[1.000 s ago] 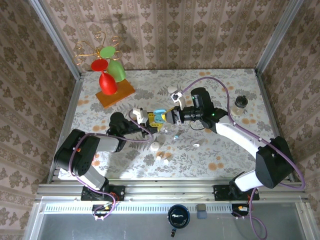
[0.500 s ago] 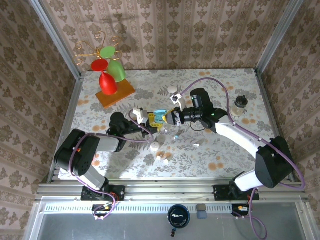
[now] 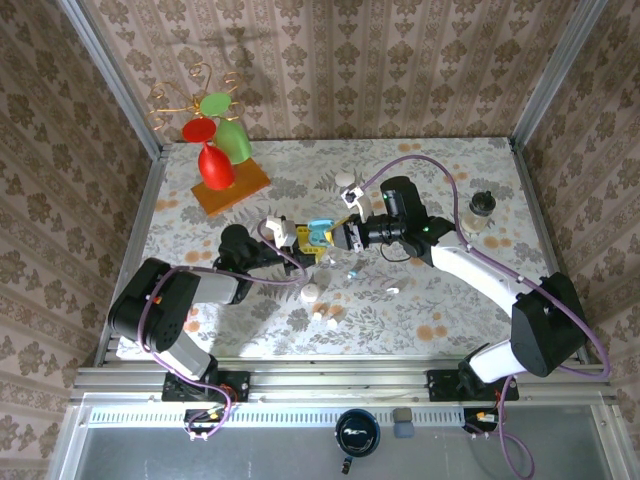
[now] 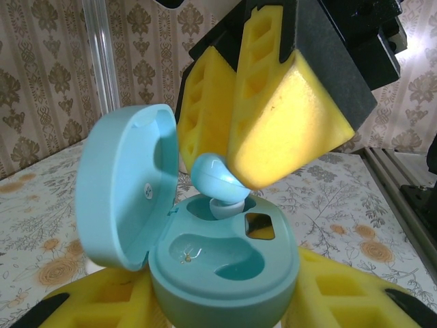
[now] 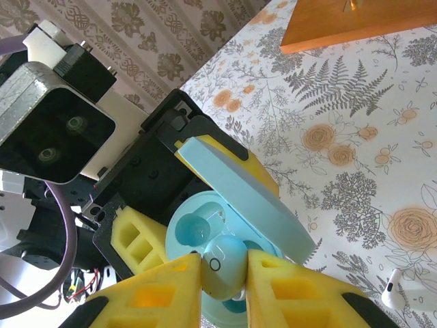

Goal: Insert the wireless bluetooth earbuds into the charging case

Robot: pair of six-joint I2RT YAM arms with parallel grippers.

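Note:
The pale teal charging case (image 4: 225,273) stands with its lid (image 4: 126,184) swung open, and my left gripper (image 4: 225,304) is shut on its base, one yellow pad on each side. My right gripper (image 5: 224,273) is shut on a teal earbud (image 5: 225,265), whose white tip dips into the case's far socket (image 4: 217,205). The near socket (image 4: 218,256) is empty. From above, the case (image 3: 320,232) sits between the left gripper (image 3: 303,242) and the right gripper (image 3: 342,236). On the table lie a teal earbud (image 3: 351,272) and a white earbud (image 3: 392,290).
A white case (image 3: 311,293) and small white bits (image 3: 331,322) lie in front of the grippers. A wooden board with red and green glasses (image 3: 222,165) stands at the back left. A small jar (image 3: 481,207) is at the right and a white object (image 3: 347,183) behind the right arm.
The right gripper with the earbud has edged slightly toward the case. The left arm and the case have stayed put.

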